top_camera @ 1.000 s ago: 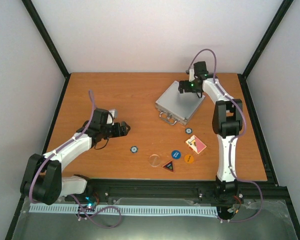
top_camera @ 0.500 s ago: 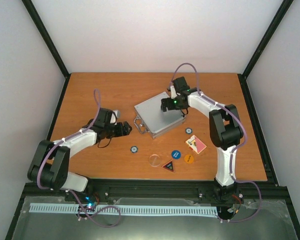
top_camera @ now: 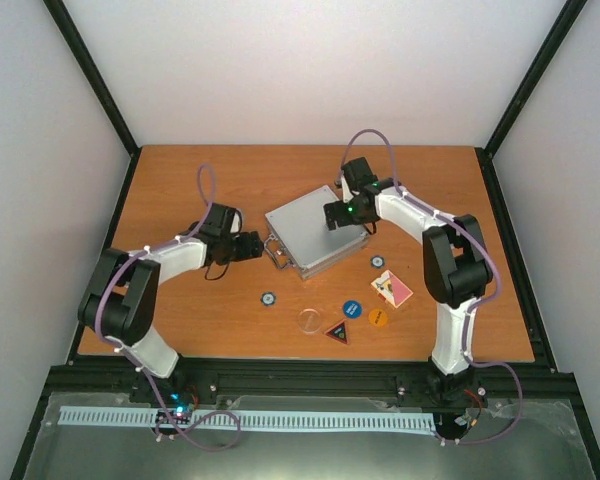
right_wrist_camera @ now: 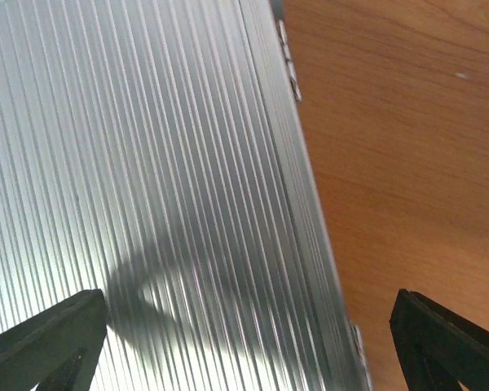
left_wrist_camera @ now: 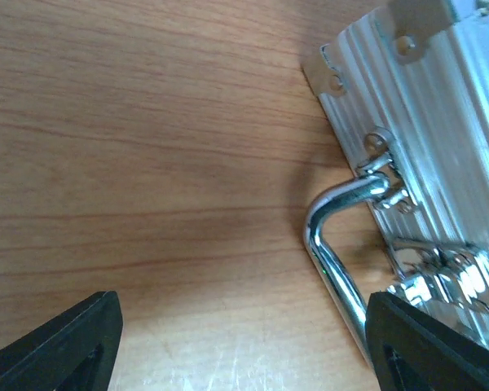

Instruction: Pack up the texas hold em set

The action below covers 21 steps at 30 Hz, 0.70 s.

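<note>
The silver ribbed case (top_camera: 305, 232) lies shut on the table, its chrome handle (top_camera: 277, 251) pointing left. My left gripper (top_camera: 256, 246) is open and low at that handle (left_wrist_camera: 332, 244), one black fingertip (left_wrist_camera: 428, 346) beside the latch. The right gripper (top_camera: 342, 214) hovers open over the lid's right part (right_wrist_camera: 147, 163), straddling the case's edge. Loose pieces lie in front: two chips (top_camera: 268, 298) (top_camera: 378, 262), a red card deck (top_camera: 392, 289), blue (top_camera: 352, 309) and orange (top_camera: 378, 318) round buttons, a clear disc (top_camera: 309, 320) and a triangular button (top_camera: 338, 331).
The wooden table (top_camera: 180, 180) is boxed in by white walls and a black frame (top_camera: 90, 80). The loose pieces sit between the case and the near edge, in front of the right arm's base.
The case has slid left and turned, with the right gripper travelling along above it. My left gripper has come down near the case's handle.
</note>
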Tool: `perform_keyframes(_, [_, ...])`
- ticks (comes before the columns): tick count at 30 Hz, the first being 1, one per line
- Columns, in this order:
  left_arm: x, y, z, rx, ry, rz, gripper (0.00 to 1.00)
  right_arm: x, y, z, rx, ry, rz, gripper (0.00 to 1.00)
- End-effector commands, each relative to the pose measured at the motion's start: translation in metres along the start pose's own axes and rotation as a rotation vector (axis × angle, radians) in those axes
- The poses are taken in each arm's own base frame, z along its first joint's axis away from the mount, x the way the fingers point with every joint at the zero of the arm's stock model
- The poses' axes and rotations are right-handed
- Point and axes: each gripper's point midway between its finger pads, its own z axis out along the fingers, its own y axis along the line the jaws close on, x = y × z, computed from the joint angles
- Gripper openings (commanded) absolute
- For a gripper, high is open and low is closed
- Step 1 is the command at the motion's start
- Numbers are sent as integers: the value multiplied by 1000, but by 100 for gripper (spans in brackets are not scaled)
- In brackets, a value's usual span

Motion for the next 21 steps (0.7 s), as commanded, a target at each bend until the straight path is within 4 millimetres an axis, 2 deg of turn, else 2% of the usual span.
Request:
perform_keyframes(1, [-8,-6,10,-32,9,8,84,6,-5,-31,137,-1,-82,97])
perform_keyframes(6, [0,-11,30,-10,54,-2,84,5,2,-54,241,-46,-164,97])
perform_keyframes(11, [2,-16,43,5,71,-18,84,16,10,-59,244,-51,-185,98])
perform_keyframes(17, [23,1,68,-74,137,3,83,22,27,-64,303,-57,-265,97])
perform_keyframes(21, [46,18,81,-135,200,30,83,24,43,-67,343,-65,-333,98])
